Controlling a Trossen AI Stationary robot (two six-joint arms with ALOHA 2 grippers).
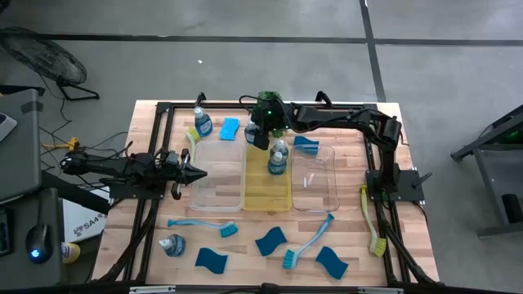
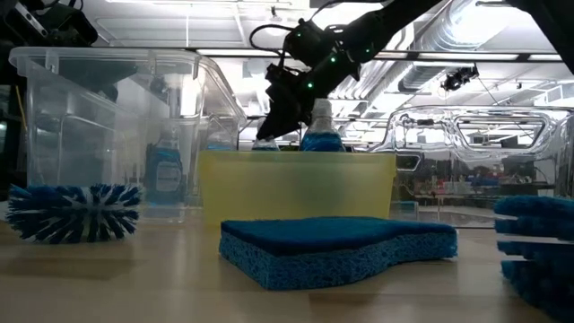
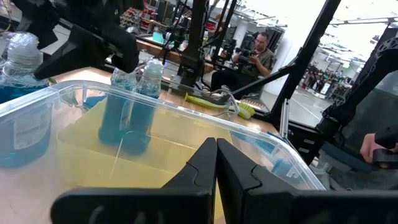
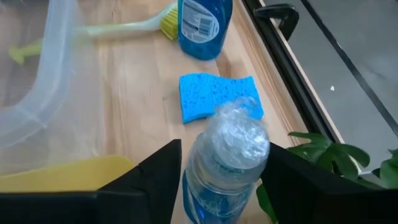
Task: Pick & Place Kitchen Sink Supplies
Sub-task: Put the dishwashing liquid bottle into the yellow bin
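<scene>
— Jaws? 
— My right gripper (image 4: 217, 180) has its jaws apart, one each side of a soap bottle (image 4: 227, 162). It stands upright by the yellow tray (image 1: 267, 181). Left gripper (image 1: 198, 172): shut, empty, farther off.

Two dark arms, each with a two-finger claw

Left arm (image 1: 106, 167): matte black, slim jointed links, thin dark cable trailing at the rear; left claw (image 3: 216, 163) has two flat black fingers with stepped, angular inner edges. Right arm (image 1: 343, 118): same black finish, blocky joint housings, black cable looped near the wrist, small green light on the wrist; right claw (image 4: 221, 165) has broad, matte black wedge-shaped fingers.
</scene>
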